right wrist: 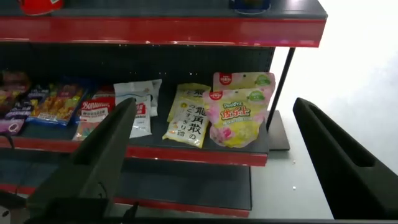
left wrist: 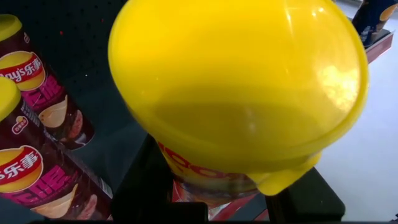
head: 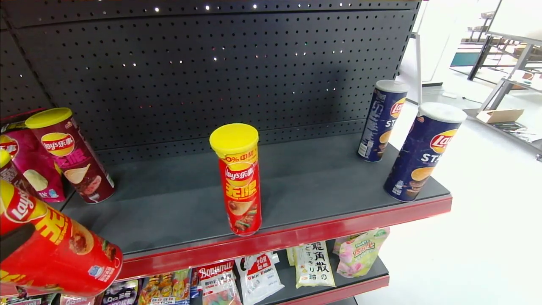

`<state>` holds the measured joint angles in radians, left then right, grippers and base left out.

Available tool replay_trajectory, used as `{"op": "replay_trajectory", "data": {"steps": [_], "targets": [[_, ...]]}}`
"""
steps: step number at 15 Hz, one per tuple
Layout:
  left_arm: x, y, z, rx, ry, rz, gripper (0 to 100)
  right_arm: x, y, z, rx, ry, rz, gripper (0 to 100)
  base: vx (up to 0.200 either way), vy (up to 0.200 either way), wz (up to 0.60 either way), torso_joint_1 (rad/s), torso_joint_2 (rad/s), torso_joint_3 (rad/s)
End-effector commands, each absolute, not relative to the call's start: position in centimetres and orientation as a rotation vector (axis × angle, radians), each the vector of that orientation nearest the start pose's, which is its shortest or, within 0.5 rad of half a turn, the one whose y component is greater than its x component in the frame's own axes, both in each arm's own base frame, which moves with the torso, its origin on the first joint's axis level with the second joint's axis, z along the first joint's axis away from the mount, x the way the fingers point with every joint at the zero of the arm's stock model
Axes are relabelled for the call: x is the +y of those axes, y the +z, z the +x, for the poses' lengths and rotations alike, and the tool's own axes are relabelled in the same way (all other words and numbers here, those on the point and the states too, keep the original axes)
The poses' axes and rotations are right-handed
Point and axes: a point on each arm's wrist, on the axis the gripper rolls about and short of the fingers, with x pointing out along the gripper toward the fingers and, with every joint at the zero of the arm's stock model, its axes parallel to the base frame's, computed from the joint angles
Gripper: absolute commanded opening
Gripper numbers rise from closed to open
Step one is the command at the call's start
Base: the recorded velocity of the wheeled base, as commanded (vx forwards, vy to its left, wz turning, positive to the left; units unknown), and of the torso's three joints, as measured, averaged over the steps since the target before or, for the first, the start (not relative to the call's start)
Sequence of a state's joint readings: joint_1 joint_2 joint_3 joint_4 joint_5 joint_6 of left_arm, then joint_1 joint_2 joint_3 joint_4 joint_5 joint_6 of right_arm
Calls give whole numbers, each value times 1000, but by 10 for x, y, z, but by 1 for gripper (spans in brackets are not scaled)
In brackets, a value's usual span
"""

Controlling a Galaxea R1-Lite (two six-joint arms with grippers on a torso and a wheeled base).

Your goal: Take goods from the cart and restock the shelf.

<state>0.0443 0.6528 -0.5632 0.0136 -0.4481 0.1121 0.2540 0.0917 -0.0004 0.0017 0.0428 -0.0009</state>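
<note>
A red chip can [head: 55, 250] with a yellow lid [left wrist: 239, 81] hangs tilted at the lower left, in front of the shelf's red front edge [head: 296, 237]. My left gripper [left wrist: 224, 196] is shut on it, with a black finger [head: 15, 243] across its side. On the dark shelf board [head: 178, 199] stand another red can [head: 238, 182] near the front middle, a maroon can [head: 72, 156] at the left, and two blue cans [head: 383, 120] [head: 423, 154] at the right. My right gripper [right wrist: 217, 168] is open and holds nothing, low down facing the lower shelf [right wrist: 186, 155].
Maroon chip cans [left wrist: 37, 81] and bags [head: 29, 165] crowd the shelf's left end. Snack bags [right wrist: 239, 109] [head: 313, 262] lie on the lower shelf. A perforated back panel [head: 211, 67] closes the shelf behind. White floor [head: 478, 237] lies to the right.
</note>
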Motion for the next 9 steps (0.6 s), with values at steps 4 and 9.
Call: {"op": "replay_trajectory", "data": {"steps": [4,9], "targets": [[-8,228,48,109,-413,78,0,-3,77,-15,96,294,-10,100,0,0,0,0,0,0],[-8,228,50,115,-422,73,0,1,77,-18,75,54,1,100,0,0,0,0,0,0]]}}
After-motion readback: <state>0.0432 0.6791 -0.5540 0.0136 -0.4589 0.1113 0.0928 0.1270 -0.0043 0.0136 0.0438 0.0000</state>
